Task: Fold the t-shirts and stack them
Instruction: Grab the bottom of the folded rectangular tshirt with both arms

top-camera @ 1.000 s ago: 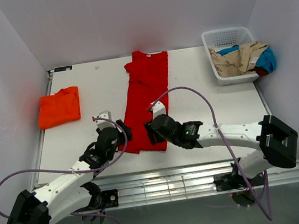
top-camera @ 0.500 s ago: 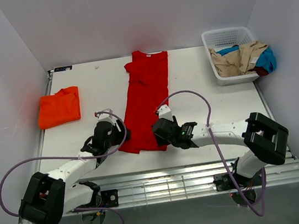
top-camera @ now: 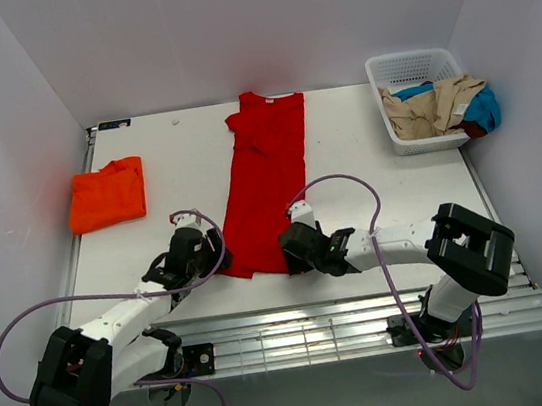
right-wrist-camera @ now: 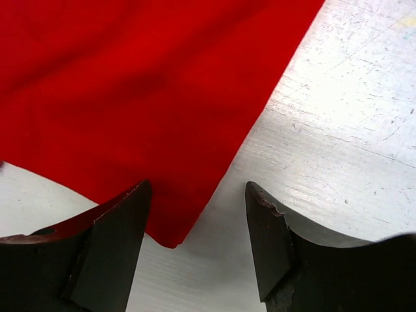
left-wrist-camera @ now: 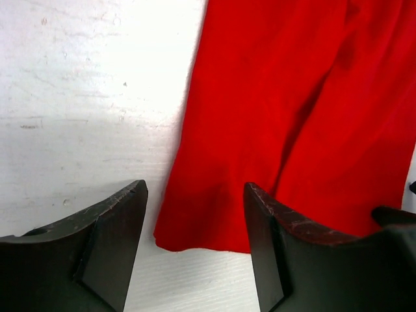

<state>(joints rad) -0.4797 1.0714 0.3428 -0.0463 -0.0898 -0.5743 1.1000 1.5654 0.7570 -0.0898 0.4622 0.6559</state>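
As both arms have sunk lower and stretched flatter over the last second, their claws have slid back along the red t-shirt (top-camera: 268, 178) to its hem end. That shirt lies flat on the white tabletop (top-camera: 370, 189) as a long narrow strip, apparently already folded lengthwise, with its collar at the end farthest from the claws. The left claw (left-wrist-camera: 195, 195) is spread wide, and its wrist view shows the hem's left corner lying on the tabletop between the two dark fingers, with nothing pinched. The right claw (right-wrist-camera: 198, 192) is spread just as wide over the hem's right corner, whose red point sits in the gap between its fingers, again with no cloth gripped. A second ago both claws hovered a little farther up the shirt, over the cloth above the hem, so this shift looks like lining up on the two corners. It suggests the next step is to close on those corners and carry the hem toward the collar, halving the strip. The orange t-shirt (top-camera: 106, 194) rests well apart to the left of the red shirt, already folded into a compact square, waiting as the place to stack. Well off to the red shirt's right, level with its collar, a white lattice basket (top-camera: 413, 64) holds more crumpled clothes.
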